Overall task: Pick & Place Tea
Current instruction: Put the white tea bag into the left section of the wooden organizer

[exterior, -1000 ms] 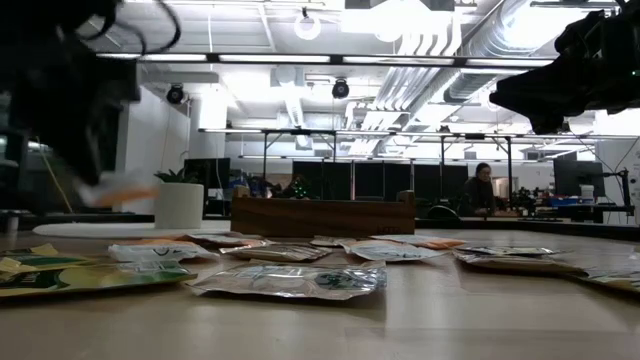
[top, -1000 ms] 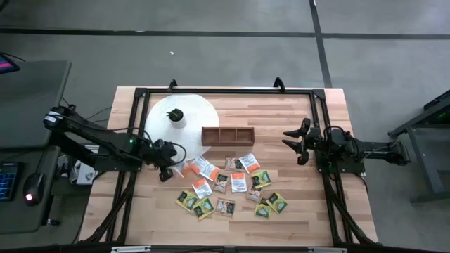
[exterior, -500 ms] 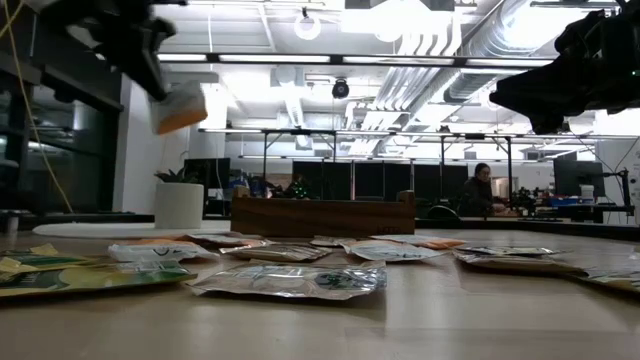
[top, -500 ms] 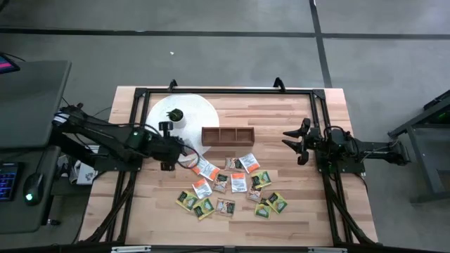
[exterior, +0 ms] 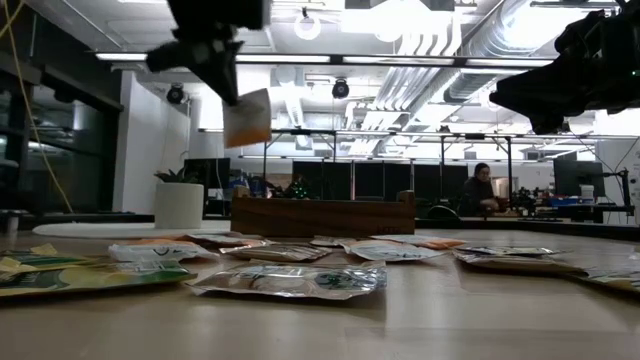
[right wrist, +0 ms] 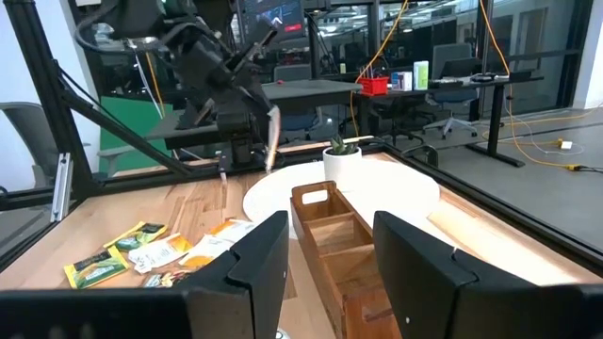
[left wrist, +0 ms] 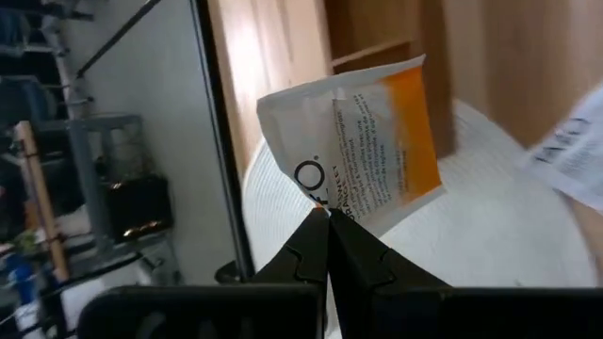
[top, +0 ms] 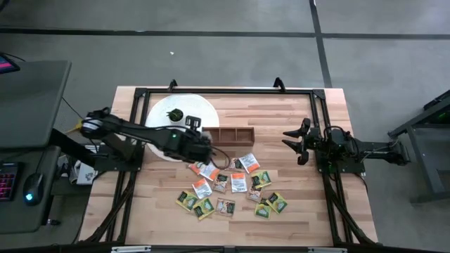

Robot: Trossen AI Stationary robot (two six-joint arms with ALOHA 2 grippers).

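We see our left hand [top: 199, 138] pinched shut on one orange-and-white tea sachet [left wrist: 367, 141], aloft left of centre by the box [top: 230, 135]; our right hand [top: 295, 141] waits open at right; the other sachets [top: 232, 184] remain on the surface [top: 309, 204], unsorted.

— Where do my cameras sit?
— High view looks straight down on the whole table [top: 295, 211]; low view sits at tabletop height, facing the room.
— And my wrists?
— Left wrist looks close at a sachet [left wrist: 363, 141]; right wrist looks across the wooden box [right wrist: 330, 231], which the overhead and low views share.
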